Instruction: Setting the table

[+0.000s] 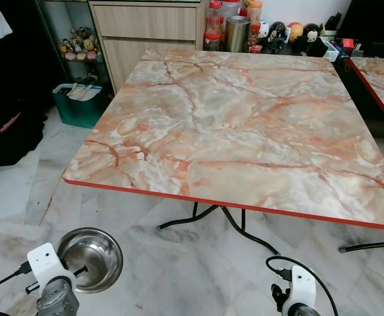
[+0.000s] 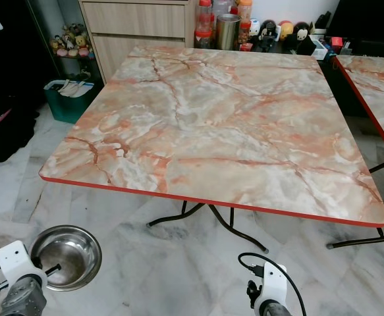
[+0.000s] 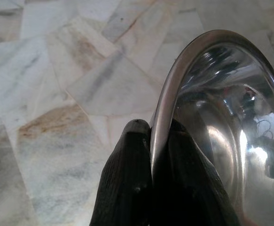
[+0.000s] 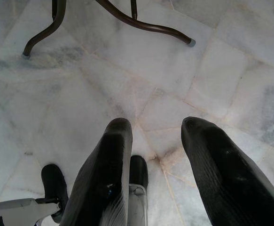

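Left eye view: the marble-patterned table [image 1: 244, 125] stands ahead on dark metal legs [image 1: 244, 227]. The steel bowl [image 1: 93, 257] is held high above the floor, short of the table's near red edge, toward its left corner.

Left wrist view: the left gripper [image 3: 152, 141] has its fingers [image 3: 127, 179] clamped on the bowl's rim.

Right wrist view: the right gripper [image 4: 158, 129] hangs over the marble floor [image 4: 221, 70] near the table legs, fingers apart.
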Controlling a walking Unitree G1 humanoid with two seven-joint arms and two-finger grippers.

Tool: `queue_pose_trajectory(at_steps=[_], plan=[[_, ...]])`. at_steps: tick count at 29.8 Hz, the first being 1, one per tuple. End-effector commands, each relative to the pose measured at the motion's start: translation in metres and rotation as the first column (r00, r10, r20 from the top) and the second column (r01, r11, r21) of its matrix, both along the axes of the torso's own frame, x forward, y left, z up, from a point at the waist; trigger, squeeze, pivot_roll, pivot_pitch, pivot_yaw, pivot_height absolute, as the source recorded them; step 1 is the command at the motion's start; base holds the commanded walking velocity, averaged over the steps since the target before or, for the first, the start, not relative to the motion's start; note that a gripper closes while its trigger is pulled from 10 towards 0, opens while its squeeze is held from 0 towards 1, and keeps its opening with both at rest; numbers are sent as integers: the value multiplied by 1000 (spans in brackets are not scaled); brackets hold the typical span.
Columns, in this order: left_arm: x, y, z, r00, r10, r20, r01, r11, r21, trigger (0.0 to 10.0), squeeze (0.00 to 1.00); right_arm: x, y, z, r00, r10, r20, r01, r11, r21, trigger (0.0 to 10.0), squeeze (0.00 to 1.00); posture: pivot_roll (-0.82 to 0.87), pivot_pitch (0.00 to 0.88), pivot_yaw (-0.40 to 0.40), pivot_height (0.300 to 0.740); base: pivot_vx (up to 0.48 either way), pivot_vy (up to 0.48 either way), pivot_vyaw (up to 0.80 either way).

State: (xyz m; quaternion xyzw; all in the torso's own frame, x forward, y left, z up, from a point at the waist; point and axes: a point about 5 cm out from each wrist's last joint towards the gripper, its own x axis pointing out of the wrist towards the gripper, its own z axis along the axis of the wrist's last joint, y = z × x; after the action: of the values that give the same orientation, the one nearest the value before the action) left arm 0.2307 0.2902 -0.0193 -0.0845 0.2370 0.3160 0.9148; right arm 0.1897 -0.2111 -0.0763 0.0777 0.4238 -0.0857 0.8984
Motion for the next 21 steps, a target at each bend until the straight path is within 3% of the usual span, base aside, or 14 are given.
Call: queue_pose_trajectory(at_steps=[1,15,21], plan=[[-3,9,3,1000,27,12,-27,1000,14,10000,0,-3,0,-2,1000,-19,-11,19,1000,8,10000,0,139,69,5,740,0,0,0],[-14,21,3,999,48,2,-48,997,54,10000,0,-5,0,-3,999,-31,-18,31,999,8,10000,0,146,73,4,740,0,0,0],[-10,38,18,996,84,39,-89,987,136,10000,0,-6,0,-3,999,-29,-18,29,1000,9,10000,0,149,68,3,740,0,0,0]])
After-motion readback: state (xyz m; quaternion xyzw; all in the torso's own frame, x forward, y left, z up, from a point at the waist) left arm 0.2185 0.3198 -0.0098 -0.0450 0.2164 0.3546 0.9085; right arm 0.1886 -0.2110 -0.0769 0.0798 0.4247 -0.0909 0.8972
